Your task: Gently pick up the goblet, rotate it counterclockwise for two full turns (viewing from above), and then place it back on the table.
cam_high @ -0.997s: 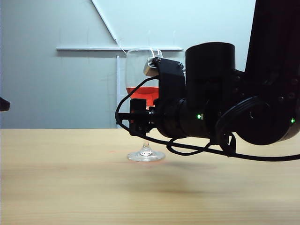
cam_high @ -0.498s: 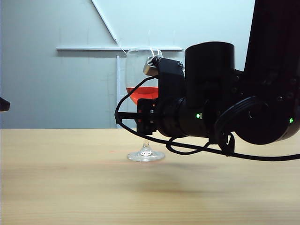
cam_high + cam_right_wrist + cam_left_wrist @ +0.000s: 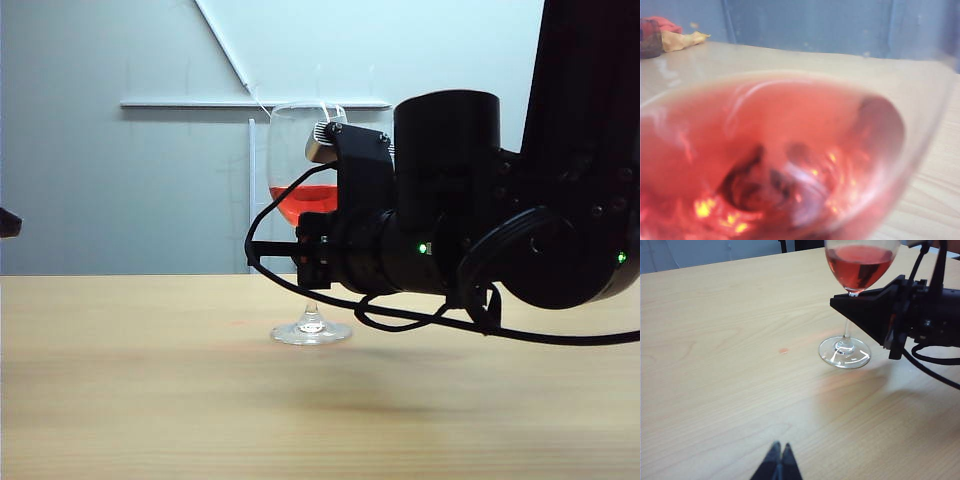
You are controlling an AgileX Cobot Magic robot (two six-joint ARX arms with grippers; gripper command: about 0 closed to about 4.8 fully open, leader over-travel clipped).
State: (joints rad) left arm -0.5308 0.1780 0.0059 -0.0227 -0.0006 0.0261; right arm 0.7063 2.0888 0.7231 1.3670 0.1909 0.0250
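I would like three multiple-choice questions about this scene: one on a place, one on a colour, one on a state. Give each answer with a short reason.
1. Where is the right gripper?
A. at the stem of the goblet, under the bowl
B. above the rim
C. far from the glass

2. What colour is the liquid in the goblet?
A. green
B. red
C. blue

3. How are the jaws of the left gripper?
A. wide open
B. holding a cloth
C. shut, empty

Answers:
1 A: its jaws meet the stem just below the bowl, while the foot stands on the table.
2 B: every view shows red.
3 C: above the table, its tips touch with nothing between.
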